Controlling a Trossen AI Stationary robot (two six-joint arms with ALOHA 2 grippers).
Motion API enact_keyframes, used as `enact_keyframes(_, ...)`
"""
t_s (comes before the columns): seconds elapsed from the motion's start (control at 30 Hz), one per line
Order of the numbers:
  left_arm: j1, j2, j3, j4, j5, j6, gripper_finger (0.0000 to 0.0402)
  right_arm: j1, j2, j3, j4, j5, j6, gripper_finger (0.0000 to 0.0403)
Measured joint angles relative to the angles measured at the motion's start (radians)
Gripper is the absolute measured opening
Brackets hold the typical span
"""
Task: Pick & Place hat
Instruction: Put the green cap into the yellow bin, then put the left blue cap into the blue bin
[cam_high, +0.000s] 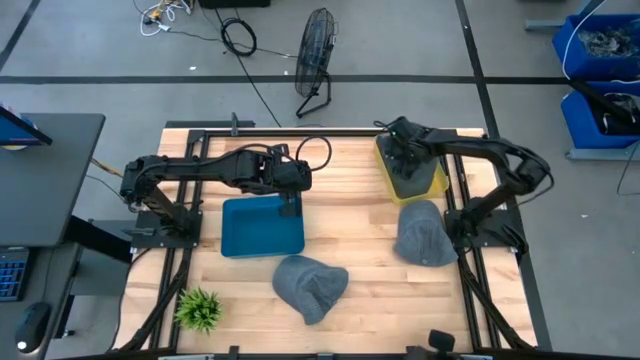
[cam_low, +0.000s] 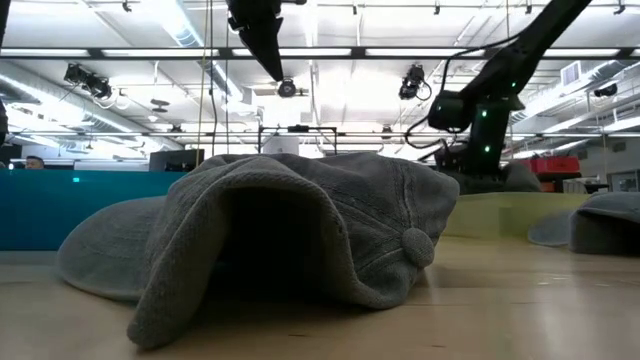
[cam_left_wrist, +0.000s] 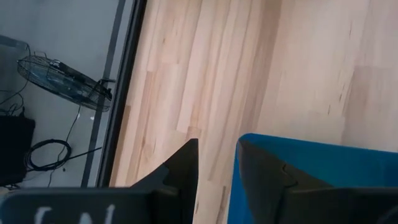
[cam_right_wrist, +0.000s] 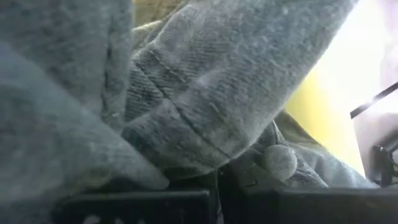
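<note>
From above, the wooden table (cam_high: 350, 310) carries a blue bin (cam_high: 262, 228) at left centre and a yellow bin (cam_high: 432, 182) toward the far right. The left gripper (cam_high: 292, 205) hangs over the blue bin's far right corner. The right gripper (cam_high: 405, 160) reaches down into the yellow bin, where dark grey fabric shows beneath it. One grey hat (cam_high: 310, 285) lies on the bare wood just in front of the blue bin; a second grey hat (cam_high: 424, 233) lies just in front of the yellow bin. A small green plant (cam_high: 198, 310) sits at the near left corner.

At table height, the near grey hat fills the middle, its button toward the right. The blue bin's wall shows behind it at left, the yellow bin at right with the right arm above.

The left wrist camera shows the left gripper's fingers (cam_left_wrist: 267, 177) spread slightly apart and empty, one over bare wood, the other over the blue bin's edge.

The right wrist camera is filled with a third hat (cam_right_wrist: 205, 93), grey, its button visible, yellow bin wall behind. Whether the fingers pinch this fabric cannot be told.
</note>
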Motion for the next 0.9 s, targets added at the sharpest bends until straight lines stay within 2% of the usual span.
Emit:
enact_keyframes(0.2, -0.001, 0.000, 0.000, -0.010, 0.000, -0.023, 0.0115, 0.000, 0.025, -0.002, 0.007, -0.033, -0.004, 0.0001)
enact_keyframes(0.3, 0.000, 0.000, 0.000, -0.010, -0.004, -0.024, 0.0115, 0.003, -0.010, 0.019, -0.059, 0.003, 0.015, 0.0001)
enact_keyframes(0.53, 0.000, 0.000, 0.000, -0.021, -0.072, -0.024, 0.0115, 0.017, -0.156, 0.196, -0.377, 0.003, 0.019, 0.0007)
enact_keyframes(0.73, -0.006, -0.023, 0.000, -0.063, -0.088, -0.070, 0.0115, 0.029, -0.295, 0.327, -0.474, -0.029, 0.042, 0.0008)
enact_keyframes(0.8, -0.016, -0.040, 0.000, -0.088, -0.088, -0.084, 0.0115, 0.048, -0.341, 0.359, -0.493, -0.064, 0.061, 0.0008)
enact_keyframes(0.9, -0.050, -0.076, 0.000, -0.146, -0.086, -0.102, 0.0115, 0.098, -0.409, 0.384, -0.492, -0.209, 0.092, 0.0008)
